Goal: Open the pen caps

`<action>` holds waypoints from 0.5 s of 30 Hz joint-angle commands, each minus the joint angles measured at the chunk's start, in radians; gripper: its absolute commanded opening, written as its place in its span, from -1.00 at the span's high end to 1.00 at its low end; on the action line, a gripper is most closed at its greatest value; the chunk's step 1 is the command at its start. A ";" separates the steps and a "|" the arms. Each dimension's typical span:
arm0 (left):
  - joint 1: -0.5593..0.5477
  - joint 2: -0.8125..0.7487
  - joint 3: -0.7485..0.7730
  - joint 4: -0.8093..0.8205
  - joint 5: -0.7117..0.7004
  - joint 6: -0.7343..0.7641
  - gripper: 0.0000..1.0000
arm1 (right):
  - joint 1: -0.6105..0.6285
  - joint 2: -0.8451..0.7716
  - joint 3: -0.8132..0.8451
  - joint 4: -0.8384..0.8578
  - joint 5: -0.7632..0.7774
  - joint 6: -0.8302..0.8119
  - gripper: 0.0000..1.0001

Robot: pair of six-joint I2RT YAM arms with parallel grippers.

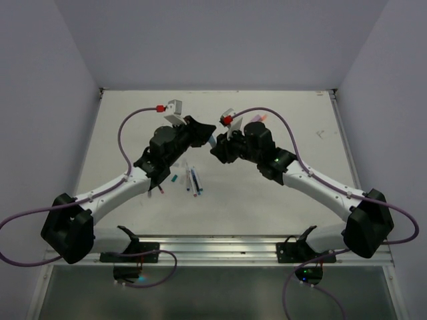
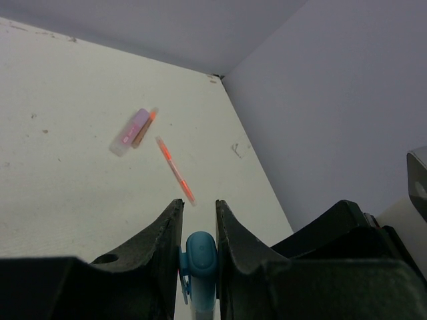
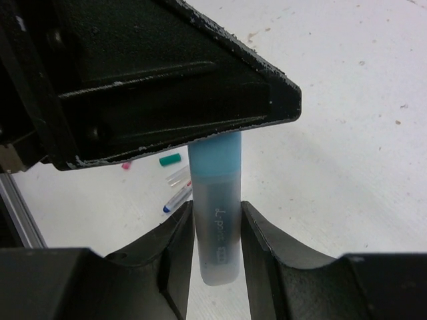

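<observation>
The light blue plastic pen cap (image 2: 200, 257) sat clamped between the fingers of the left claw (image 2: 199, 212), held in the air above the middle of the white tabletop (image 2: 67, 167). The right claw (image 3: 217, 210) was still partly open around the same pen's frosted grey barrel (image 3: 219, 247), with the cap seated on its end. A thin orange-red pen (image 2: 175, 170) lay on the tabletop beyond. Elsewhere on it, a small teal cap (image 3: 170, 159) lay loose near a blue-tipped pen (image 3: 177, 199).
</observation>
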 commanded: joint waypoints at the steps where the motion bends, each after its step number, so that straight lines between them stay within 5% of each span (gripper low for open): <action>1: -0.004 -0.045 -0.017 0.123 0.010 0.014 1.00 | -0.006 -0.017 -0.021 0.033 -0.067 -0.003 0.25; 9: 0.000 -0.047 -0.016 0.151 0.017 -0.003 1.00 | -0.004 -0.008 -0.028 0.028 -0.073 -0.019 0.16; 12: 0.001 -0.048 -0.019 0.147 0.020 -0.001 1.00 | -0.004 -0.005 -0.025 0.031 -0.070 -0.022 0.33; 15: 0.001 -0.048 -0.022 0.137 0.019 -0.006 1.00 | -0.004 -0.006 -0.016 0.028 -0.052 -0.026 0.79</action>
